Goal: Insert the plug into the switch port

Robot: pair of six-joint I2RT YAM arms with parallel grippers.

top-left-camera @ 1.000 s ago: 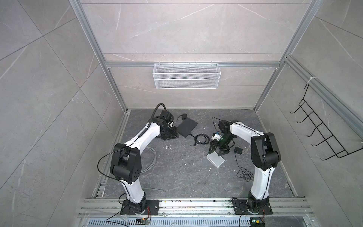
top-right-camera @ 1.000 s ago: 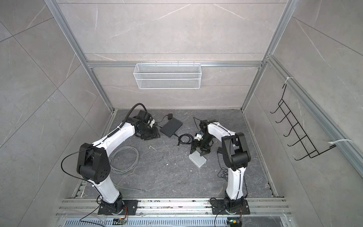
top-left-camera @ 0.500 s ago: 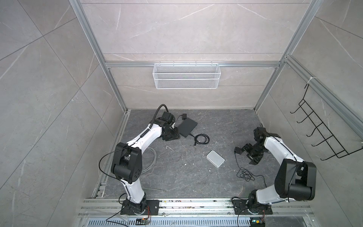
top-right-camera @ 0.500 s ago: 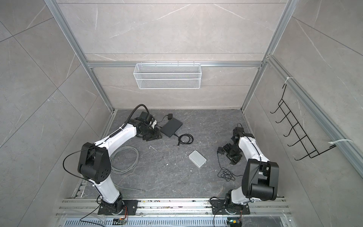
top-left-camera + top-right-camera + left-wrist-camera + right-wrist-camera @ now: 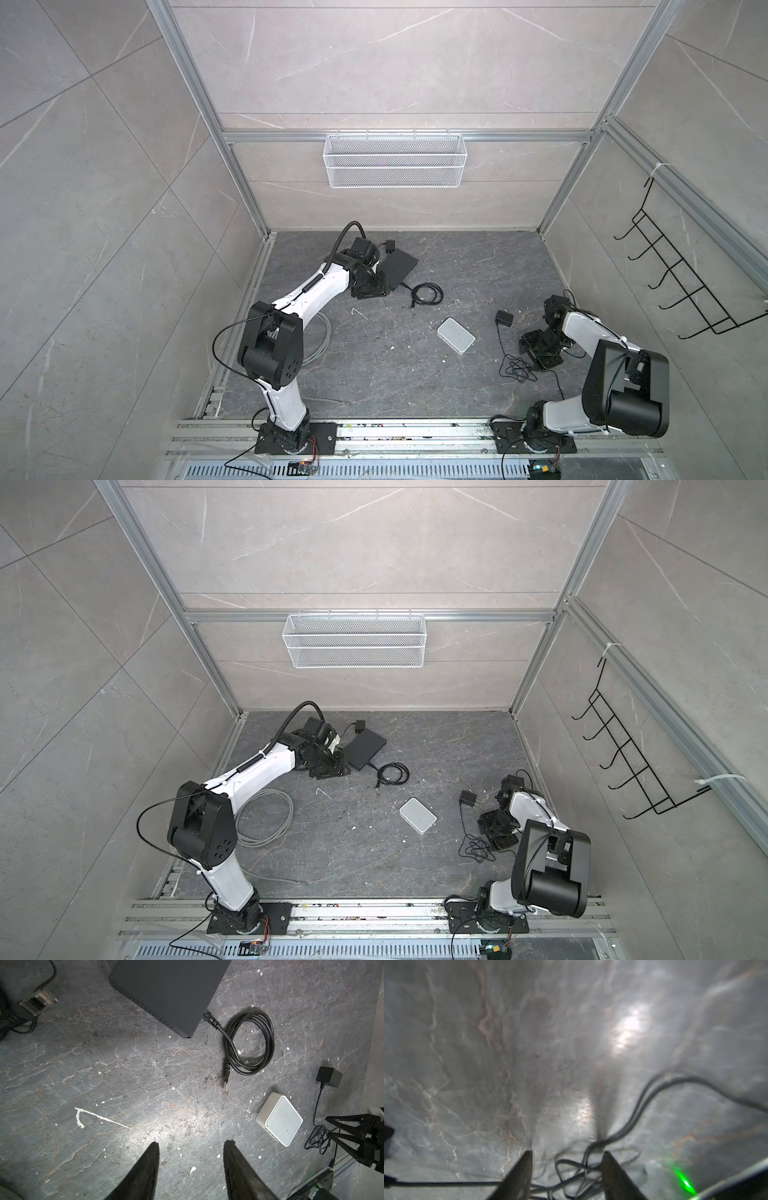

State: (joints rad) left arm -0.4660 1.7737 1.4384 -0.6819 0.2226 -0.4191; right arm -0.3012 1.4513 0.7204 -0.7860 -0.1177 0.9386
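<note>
The black box [image 5: 400, 266] is seen just beside the left gripper [image 5: 191, 1142], whose jaws are held partly apart over bare floor with nothing gripped. The white box [image 5: 456, 336] is set mid-floor. Apart from it, the right gripper [image 5: 567, 1152] is poised with jaws partly apart astride the tangled cord [image 5: 516, 368] of the adapter [image 5: 504, 319]. No grip is seen, and the plug cannot be picked out.

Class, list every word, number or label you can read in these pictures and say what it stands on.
No text reads clearly.
White print on the black strip at the floor's edge: too small and blurred.
The white rectangular plastic box and the flat black box: no print visible.
</note>
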